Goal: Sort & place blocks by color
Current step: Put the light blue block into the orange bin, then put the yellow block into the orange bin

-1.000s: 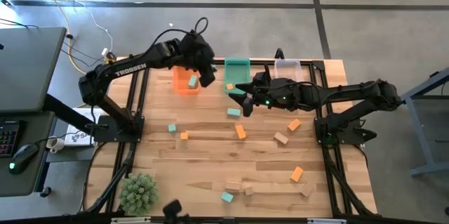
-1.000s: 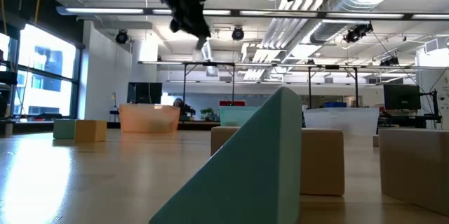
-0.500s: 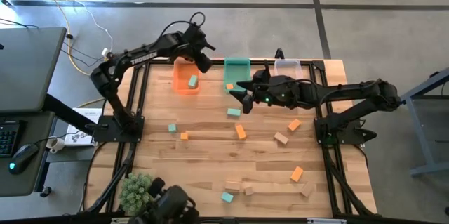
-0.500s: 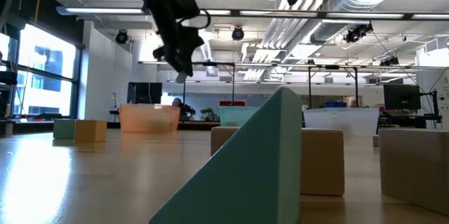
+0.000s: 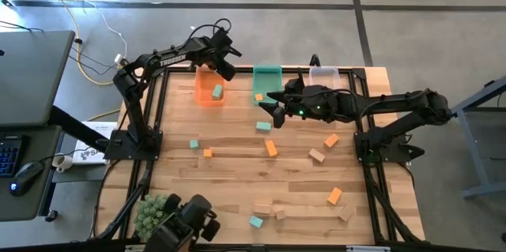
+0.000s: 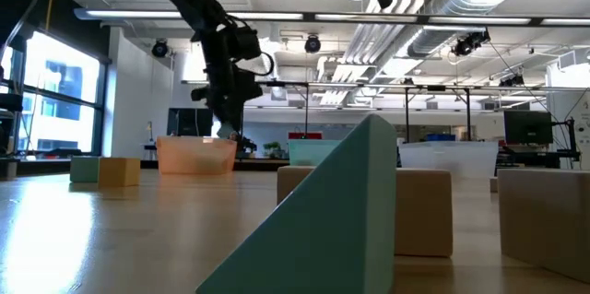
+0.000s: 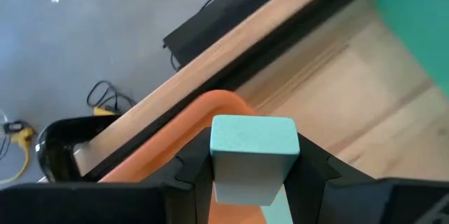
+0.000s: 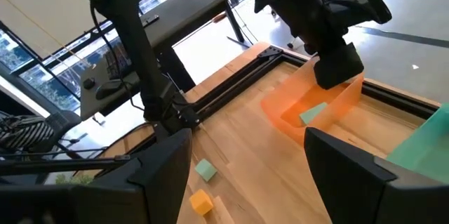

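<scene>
My left gripper (image 5: 224, 69) is shut on a teal block (image 7: 252, 150) and hangs just above the far end of the orange bin (image 5: 209, 92), also seen in the low view (image 6: 226, 130). Another teal block (image 5: 217, 92) lies inside that bin. My right gripper (image 5: 275, 110) stands open and holds nothing, above the table beside the teal bin (image 5: 267, 78), which has an orange block (image 5: 258, 97) in it. Teal, orange and wood blocks lie scattered on the table, among them a teal one (image 5: 263, 126) and an orange one (image 5: 271, 148). My left gripper pinches the teal block by two opposite sides (image 7: 214, 164) between its two fingers. The fingers point steeply down from above. The block is lifted clear, over the orange bin's rim (image 7: 221, 104).
A clear bin (image 5: 324, 74) stands at the far edge, to the right of the teal bin. A fuzzy green plant (image 5: 154, 211) sits at the near left corner. Wood blocks (image 5: 273, 211) lie by the near edge. Bare wood shows between the bins and the scattered blocks.
My left gripper has sunk toward the orange bin and gone toward the table's far edge, tipping steeper down and rolling, with the teal block still between its fingers.
</scene>
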You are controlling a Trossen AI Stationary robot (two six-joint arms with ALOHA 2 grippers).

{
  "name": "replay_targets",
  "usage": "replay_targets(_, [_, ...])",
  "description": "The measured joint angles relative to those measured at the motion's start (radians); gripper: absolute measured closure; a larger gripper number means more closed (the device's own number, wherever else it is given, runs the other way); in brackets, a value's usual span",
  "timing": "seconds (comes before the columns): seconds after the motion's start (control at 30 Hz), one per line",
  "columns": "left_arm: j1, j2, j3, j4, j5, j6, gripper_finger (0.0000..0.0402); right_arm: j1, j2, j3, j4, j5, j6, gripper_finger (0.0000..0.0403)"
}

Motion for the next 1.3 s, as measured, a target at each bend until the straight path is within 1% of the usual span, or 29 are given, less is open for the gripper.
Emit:
replay_targets(0.17, [0.035, 0.017, 0.0, 0.0, -0.017, -0.02, 0.0294, 0.0, 0.0, 0.0, 0.0, -0.003, 0.0, 0.0141])
replay_targets(0.33, [0.065, 0.037, 0.0, -0.021, 0.007, -0.021, 0.0295, 0.01, 0.0, 0.0, -0.015, -0.07, 0.011, 0.0141])
replay_targets(0.43, [0.066, 0.048, 0.0, -0.032, 0.017, -0.03, 0.0293, 0.019, 0.0, 0.0, -0.057, -0.1, 0.047, 0.0141])
replay_targets(0.53, [0.059, 0.053, 0.0, -0.027, 0.034, -0.031, 0.0293, 0.029, 0.0, 0.0, -0.111, -0.102, 0.089, 0.0141])
replay_targets(0.67, [0.056, 0.058, 0.0, -0.031, 0.04, -0.019, 0.0288, 0.045, 0.0, 0.0, -0.2, -0.102, 0.149, 0.0141])
replay_targets(0.83, [0.05, 0.058, 0.0, -0.029, 0.039, -0.013, 0.0265, 0.067, 0.0, 0.0, -0.341, -0.107, 0.235, 0.0141])
replay_targets(1.0, [0.04, 0.058, 0.0, -0.029, 0.039, -0.013, 0.0246, 0.079, 0.0, 0.0, -0.494, -0.137, 0.329, 0.0141])
replay_targets(1.17, [0.039, 0.057, 0.0, -0.031, 0.039, -0.013, 0.0238, 0.088, 0.0, 0.0, -0.657, -0.135, 0.463, 0.0141])
replay_targets(1.3, [0.039, 0.057, 0.0, -0.032, 0.039, -0.013, 0.0237, 0.104, 0.0, 0.0, -0.774, -0.11, 0.566, 0.0141])
